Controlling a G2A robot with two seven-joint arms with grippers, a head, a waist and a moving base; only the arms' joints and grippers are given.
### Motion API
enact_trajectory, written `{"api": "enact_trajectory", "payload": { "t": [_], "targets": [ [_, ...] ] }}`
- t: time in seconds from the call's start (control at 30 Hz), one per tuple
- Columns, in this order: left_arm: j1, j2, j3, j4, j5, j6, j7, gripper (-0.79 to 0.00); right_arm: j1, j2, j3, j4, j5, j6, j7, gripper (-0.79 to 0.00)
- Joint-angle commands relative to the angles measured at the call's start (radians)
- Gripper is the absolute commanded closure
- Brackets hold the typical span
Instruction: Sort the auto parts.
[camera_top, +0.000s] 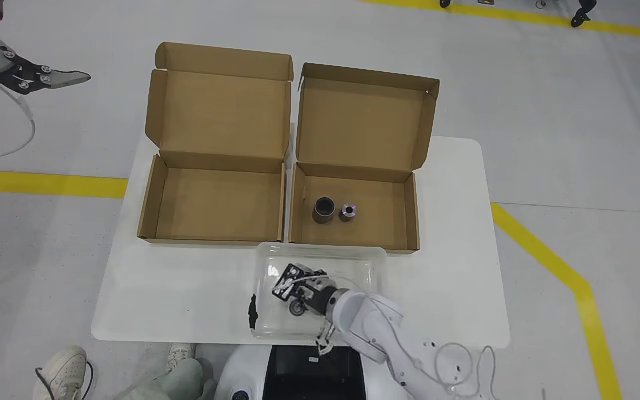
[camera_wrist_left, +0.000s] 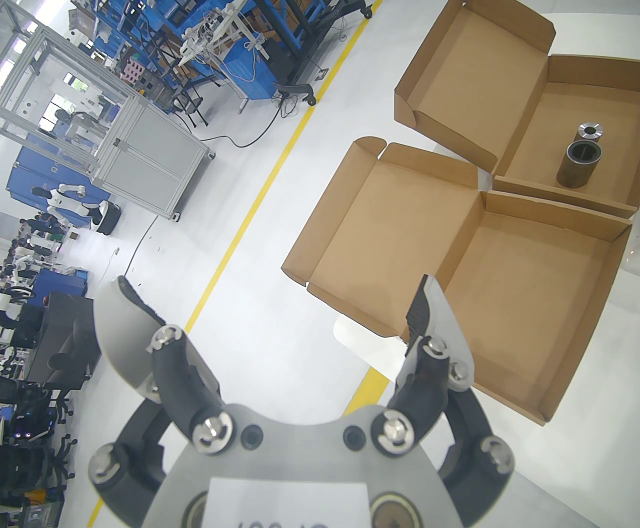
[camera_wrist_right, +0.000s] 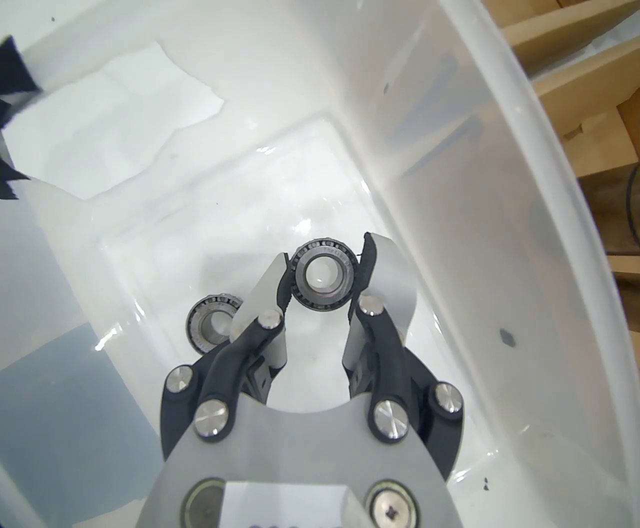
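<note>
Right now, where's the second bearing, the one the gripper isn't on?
Right wrist view: the second bearing lies on the clear bin's floor, just outside one finger of the right gripper, beside the gripped bearing.

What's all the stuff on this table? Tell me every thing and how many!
brown cardboard boxes with open lids: 2, brown, side by side on the table, one on the left and one on the right
dark metal cylinder: 1, dark grey, upright in the right box
small silver metal ring: 1, silver, beside the cylinder in the right box
clear plastic bin: 1, see-through, on the table in front of the boxes
held silver metal bearing: 1, silver, in the bin
loose silver metal bearing: 1, silver, on the bin's floor beside the held one
white table: 1, white, under everything
yellow floor tape: several strips, yellow, around the table
left gripper: 1, black and silver, open, off the table's edge near the left box
right gripper: 1, black and silver, shut on the held bearing
</note>
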Motion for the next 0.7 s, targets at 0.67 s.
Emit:
{"api": "enact_trajectory", "payload": {
  "t": [0.67],
  "targets": [
    [0.0, 0.0, 0.0, 0.0, 0.0, 0.0, 0.0, -0.785, -0.055, 0.055, 0.141, -0.046, 0.085, -0.325, -0.527, 0.0]
  ]
}}
